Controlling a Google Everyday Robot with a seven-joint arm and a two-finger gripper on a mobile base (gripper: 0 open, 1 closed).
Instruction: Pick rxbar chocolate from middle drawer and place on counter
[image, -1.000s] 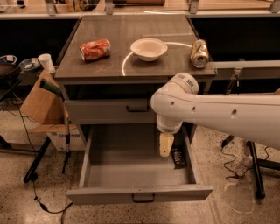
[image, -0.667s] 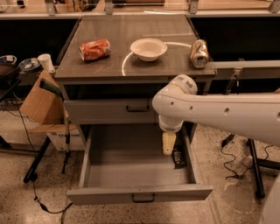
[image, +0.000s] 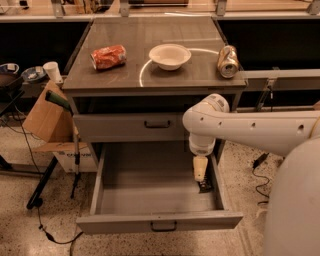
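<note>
**Gripper** (image: 200, 170): hanging inside the open middle drawer (image: 145, 187), pointing down, near the drawer's right wall. It is sitting directly over the rxbar chocolate (image: 204, 187), its tip just above or meeting the bar; which of the two cannot be told. Whether it is open or closed, and whether it is gripping anything, cannot be told either.

**Rxbar chocolate**: lying on the drawer floor against the right wall, about midway along it. Only a small dark part is showing below the gripper.

**Middle drawer**: standing pulled fully out, its dark handle facing the camera.

**Upper drawer front** (image: 125, 127): sitting closed above it.

**Arm** (image: 250, 131): reaching in from the right edge, its white elbow bending down in front of the cabinet's right side.

**Counter** (image: 150, 35): carrying three things in a row.
- Crushed orange can (image: 108, 56): lying toward the left edge.
- White bowl (image: 170, 55): sitting near the middle, inside a pale ring line.
- Gold can (image: 227, 61): lying by the right edge.

**Cardboard box** (image: 42, 117): leaning beside the cabinet's left side.
</note>
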